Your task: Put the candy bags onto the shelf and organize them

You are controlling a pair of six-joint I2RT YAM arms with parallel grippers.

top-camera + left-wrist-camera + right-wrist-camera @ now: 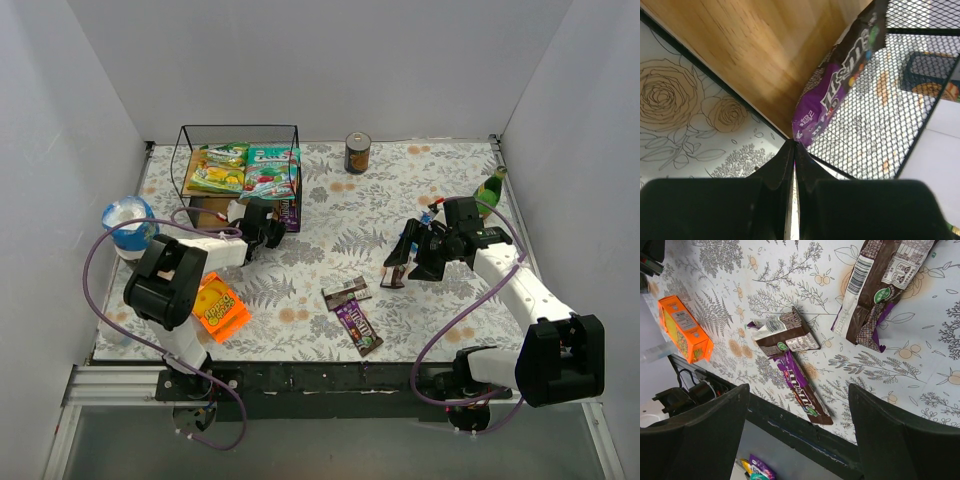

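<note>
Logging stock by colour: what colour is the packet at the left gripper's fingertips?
The packet is purple and dark brown; best in left wrist view.

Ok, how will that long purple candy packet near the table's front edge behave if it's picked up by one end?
Likely floppy: the purple packet lies flat and thin, so it should droop from a pinch. Its glossy wrapper may slip. Probably light; it shouldn't roll.

Plain pale grey walls (pixel 330 60) box in a table (pixel 320 376) spread with floral-print cloth (pixel 340 215)
</note>
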